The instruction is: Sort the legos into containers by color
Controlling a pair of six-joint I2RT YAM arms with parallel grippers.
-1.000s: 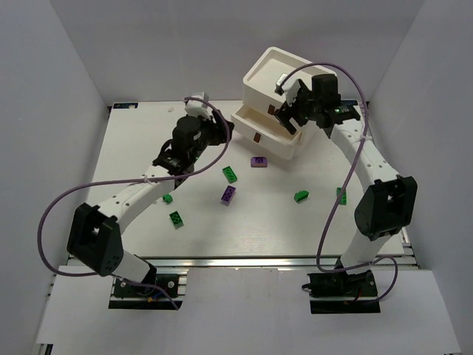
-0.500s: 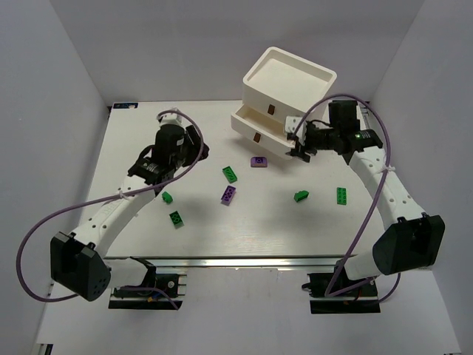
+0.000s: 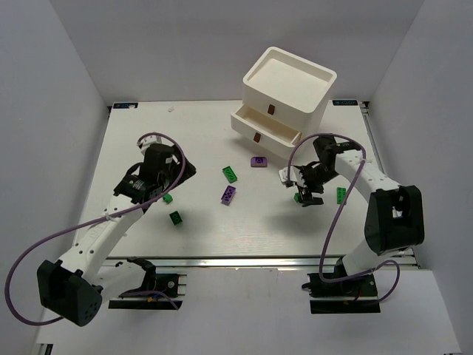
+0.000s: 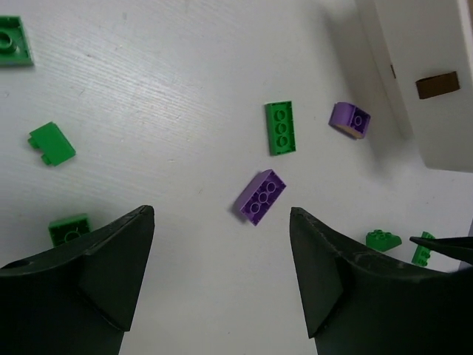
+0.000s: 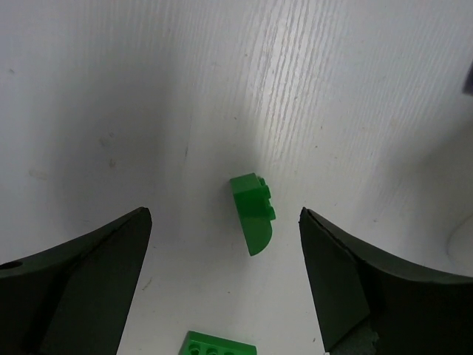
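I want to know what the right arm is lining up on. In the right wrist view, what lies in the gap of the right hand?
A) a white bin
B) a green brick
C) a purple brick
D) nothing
B: a green brick with one rounded end lies in the gap of the open right hand, untouched by it.

Green legos (image 3: 230, 174) and purple legos (image 3: 228, 194) lie scattered at centre frame; white containers (image 3: 290, 78) stand stacked, askew, at upper centre.

Overhead plus wrist close-ups, shared legos (image 3: 228, 194)
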